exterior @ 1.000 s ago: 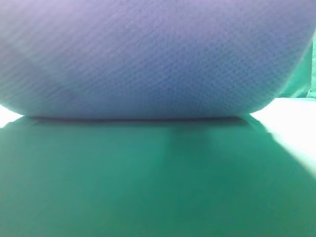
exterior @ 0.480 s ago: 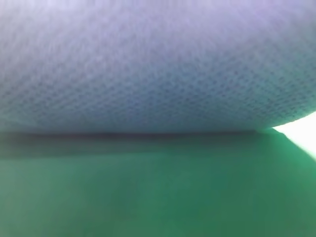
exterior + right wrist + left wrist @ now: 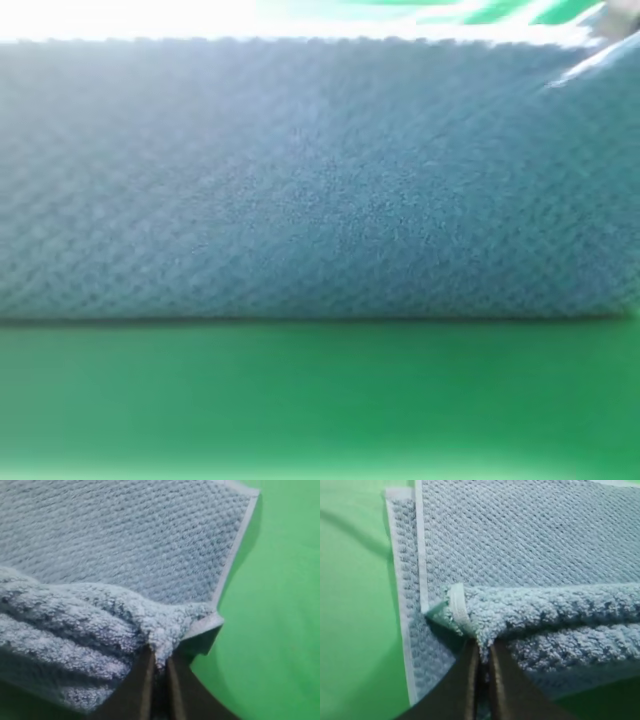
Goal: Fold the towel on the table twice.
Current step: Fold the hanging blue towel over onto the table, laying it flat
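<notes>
The blue-grey waffle-knit towel (image 3: 320,180) fills most of the exterior high view, its fold resting on the green table (image 3: 320,400). In the left wrist view my left gripper (image 3: 482,652) is shut on the towel (image 3: 530,555) at its left corner, pinching a bunched edge with pale trim above the flat layer. My right gripper (image 3: 159,662) is likewise shut on the towel (image 3: 125,545), at its right corner, with the cloth bunched over the dark fingers (image 3: 140,690). Neither gripper shows in the exterior high view.
Green table (image 3: 355,605) lies to the left of the towel in the left wrist view. The table (image 3: 275,605) also runs to the right of the cloth in the right wrist view. A bright strip shows beyond the towel's top edge.
The towel has dropped from hanging close before the exterior camera to lying lower, with its top edge now visible. More lit green table shows in front.
</notes>
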Robot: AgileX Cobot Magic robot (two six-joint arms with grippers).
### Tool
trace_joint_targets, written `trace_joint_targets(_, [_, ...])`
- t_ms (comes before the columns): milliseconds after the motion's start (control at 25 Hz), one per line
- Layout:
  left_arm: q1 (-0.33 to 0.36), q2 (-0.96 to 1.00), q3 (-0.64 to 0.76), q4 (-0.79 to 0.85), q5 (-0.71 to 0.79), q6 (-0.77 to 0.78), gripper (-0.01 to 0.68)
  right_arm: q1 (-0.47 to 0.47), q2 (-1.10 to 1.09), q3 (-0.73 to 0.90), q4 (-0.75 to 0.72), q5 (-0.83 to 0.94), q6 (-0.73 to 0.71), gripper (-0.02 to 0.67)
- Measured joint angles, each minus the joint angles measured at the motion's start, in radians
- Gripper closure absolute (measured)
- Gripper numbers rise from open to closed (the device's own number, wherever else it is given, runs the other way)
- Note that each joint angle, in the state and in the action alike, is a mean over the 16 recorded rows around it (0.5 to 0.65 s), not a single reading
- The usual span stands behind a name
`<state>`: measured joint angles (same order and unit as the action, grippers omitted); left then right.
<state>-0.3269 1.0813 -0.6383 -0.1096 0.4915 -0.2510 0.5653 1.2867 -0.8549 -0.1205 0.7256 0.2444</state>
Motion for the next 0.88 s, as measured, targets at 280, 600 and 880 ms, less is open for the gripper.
trace_joint_targets(280, [0.002, 0.311, -0.214, 0.108, -0.05, -0.013, 0.673, -0.079, 0.244, -0.163, -0.048, -0.056, -0.031, 0.649])
trace_joint_targets(600, [0.003, 0.527, -0.385, 0.274, -0.064, -0.122, 0.673, -0.138, 0.454, -0.313, -0.052, -0.127, -0.077, 0.649])
trace_joint_targets(880, [0.004, 0.606, -0.426, 0.429, -0.123, -0.25, 0.654, -0.15, 0.547, -0.389, -0.055, -0.187, -0.095, 0.635])
